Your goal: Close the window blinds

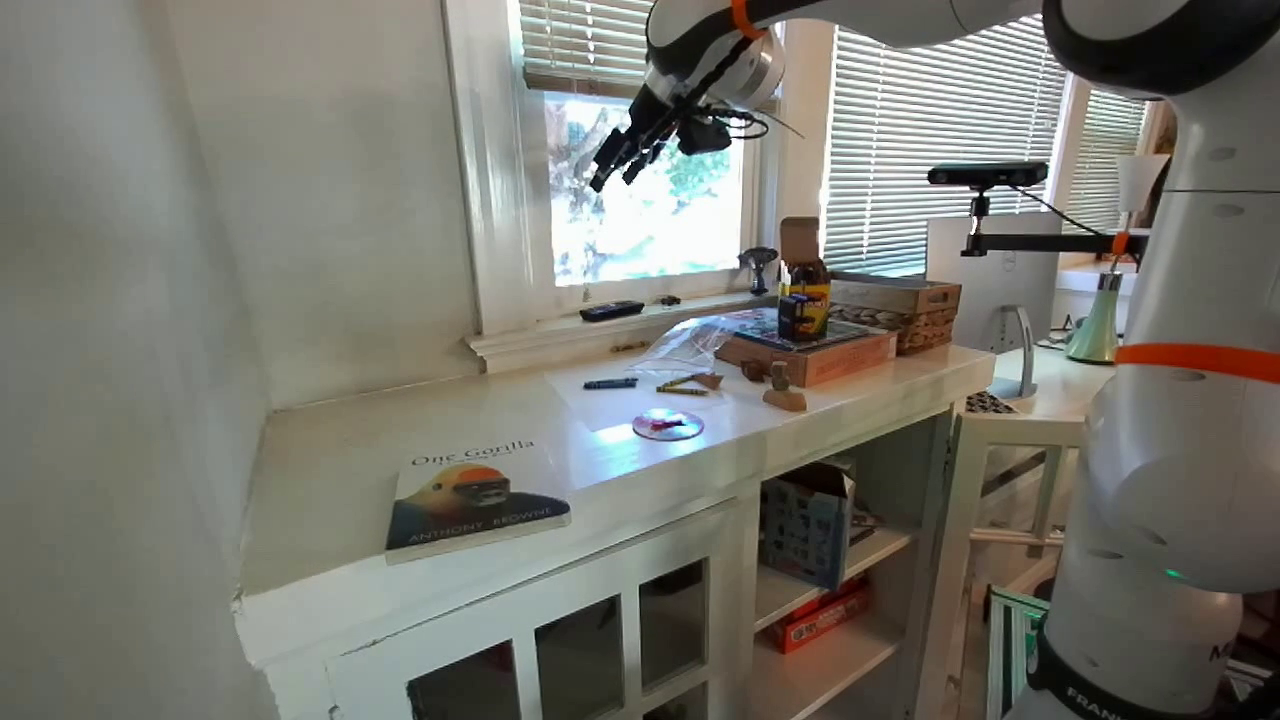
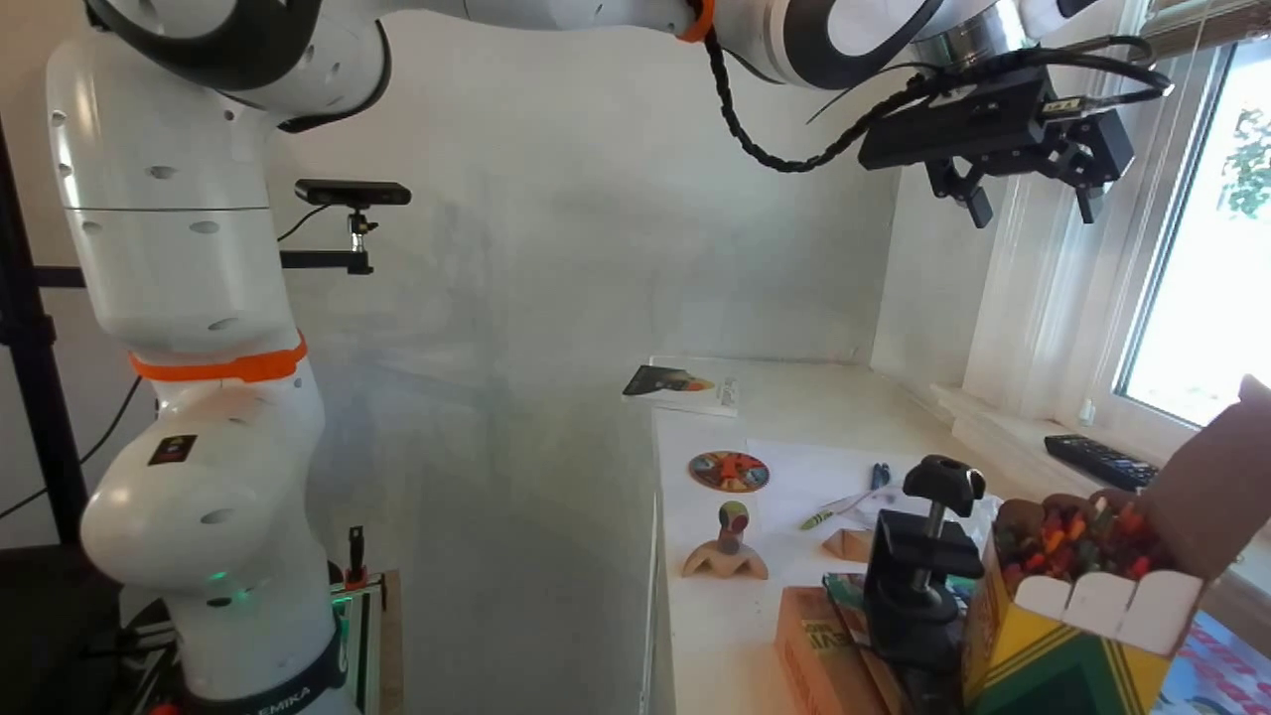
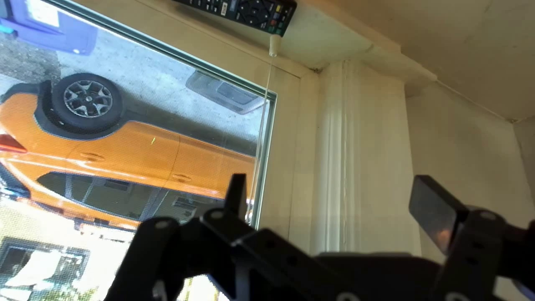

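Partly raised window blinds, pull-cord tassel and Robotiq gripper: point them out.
Partly raised window blinds [image 1: 583, 45]: in an exterior view, on the visible slats.
Pull-cord tassel [image 3: 274, 44]: wrist view, on its pale body.
Robotiq gripper [image 2: 1035, 214]: in an exterior view, midway between its parted fingertips.

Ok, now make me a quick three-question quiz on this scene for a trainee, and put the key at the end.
1. True or false: the black remote lies on the windowsill.

2. In the wrist view, how do the jaws stand?
(a) shut on the remote
(b) open, with nothing between them
(c) shut, with nothing between them

3. Fill in the blank: above the remote, the window blinds leave the ____ part of their window uncovered.

Key: 1. True. 2. (b). 3. lower.
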Motion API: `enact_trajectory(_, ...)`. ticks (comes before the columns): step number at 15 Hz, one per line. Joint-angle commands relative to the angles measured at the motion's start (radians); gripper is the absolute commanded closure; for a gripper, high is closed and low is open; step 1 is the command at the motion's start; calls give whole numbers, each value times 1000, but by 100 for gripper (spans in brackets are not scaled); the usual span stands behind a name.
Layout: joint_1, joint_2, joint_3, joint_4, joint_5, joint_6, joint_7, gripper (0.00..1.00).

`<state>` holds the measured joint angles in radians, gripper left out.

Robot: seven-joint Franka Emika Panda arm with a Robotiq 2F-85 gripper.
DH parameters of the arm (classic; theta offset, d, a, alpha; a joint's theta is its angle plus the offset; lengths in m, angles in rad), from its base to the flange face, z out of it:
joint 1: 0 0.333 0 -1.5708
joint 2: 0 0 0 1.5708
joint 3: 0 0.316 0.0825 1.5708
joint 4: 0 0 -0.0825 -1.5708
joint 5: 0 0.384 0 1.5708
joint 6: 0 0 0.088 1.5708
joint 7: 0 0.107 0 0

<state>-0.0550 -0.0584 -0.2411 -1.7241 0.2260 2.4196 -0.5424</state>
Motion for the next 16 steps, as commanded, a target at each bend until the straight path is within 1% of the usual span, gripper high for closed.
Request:
enact_trajectory(1, -26, 68, 30, 83, 9, 33, 8, 0)
enact_trajectory(6, -59, 170, 55, 217, 13, 54, 44, 0)
enact_trajectory(11, -92, 248, 77, 287, -18, 107, 167, 0)
enact_trajectory(12, -96, 262, 82, 296, -20, 121, 196, 14)
enact_trajectory(13, -99, 273, 88, 305, -20, 129, 220, 21)
enact_trajectory(14, -100, 281, 91, 311, -27, 140, 242, 34)
enact_trajectory(16, -103, 299, 99, 324, -32, 167, 277, 51)
